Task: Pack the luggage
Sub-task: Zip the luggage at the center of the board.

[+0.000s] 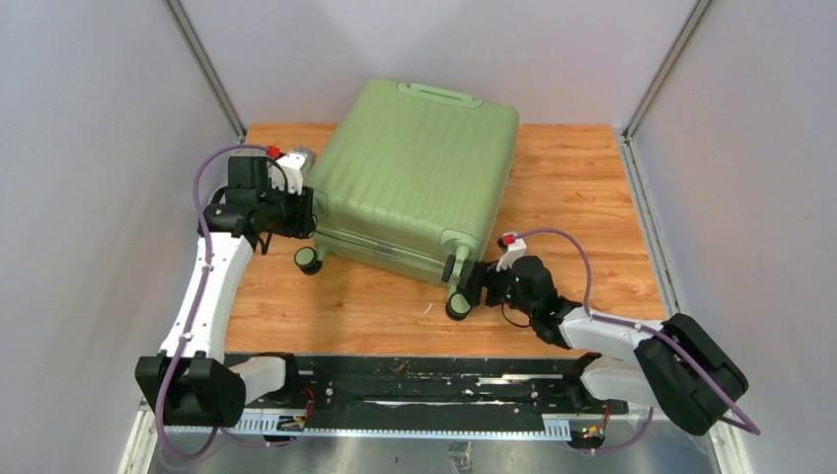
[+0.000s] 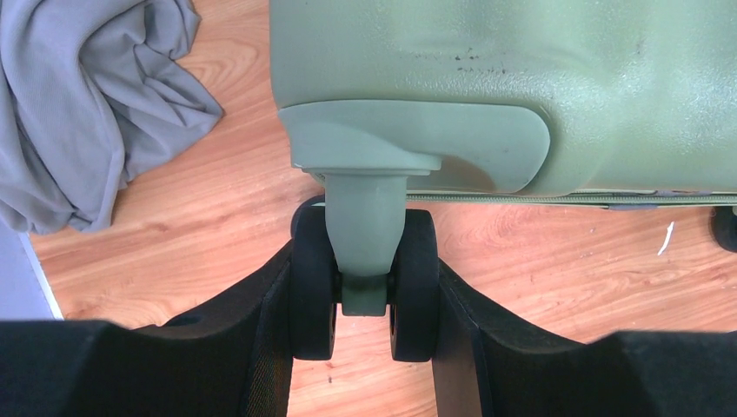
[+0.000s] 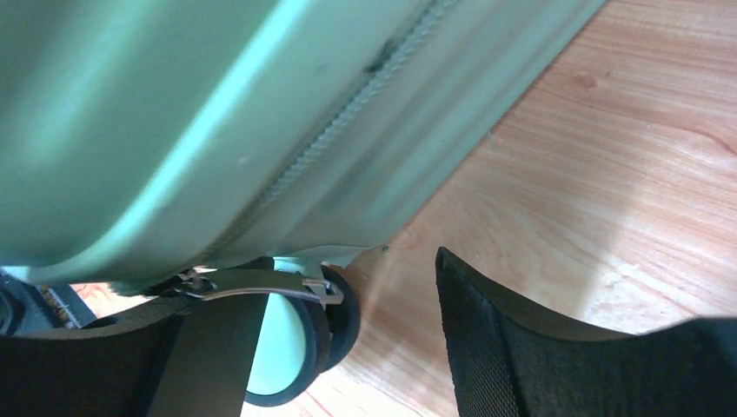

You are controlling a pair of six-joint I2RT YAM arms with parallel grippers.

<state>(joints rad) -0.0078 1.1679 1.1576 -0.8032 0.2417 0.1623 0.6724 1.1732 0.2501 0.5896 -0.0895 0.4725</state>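
**A:** Luggage [image 1: 415,173]: where is it, and in what state?

**B:** Flat on the table [image 1: 582,197], centre to rear. Shell shut, zip seam [image 3: 365,95] closed along the edge. Wheel end faces the arms. A grey cloth [image 2: 96,104] lies on the wood near one corner, outside the case.

**A:** Left gripper [image 2: 363,291]?

**B:** At the left near corner. It is narrowed onto a corner wheel [image 2: 315,287], one finger against each outer face. Gripped, by the look of it.

**A:** Right gripper [image 1: 472,284]?

**B:** At the right near corner, spread wide, holding nothing. A second wheel [image 3: 291,356] sits by one finger, and bare wood shows between that wheel and the other finger. A metal zip pull [image 3: 261,284] hangs just above it.

**A:** Step in hand?

**B:** My reading is that the left braces the case by its wheel while the right lines up on the zip. The case is shut with the cloth outside, so I judge packing isn't done and opening comes first.

**A:** What does the next move need?

**B:** Right fingers on the thin pull, not the tyre. The tab is small and crowded. The left must brace firmly, or the case may swivel when the zip is tugged.
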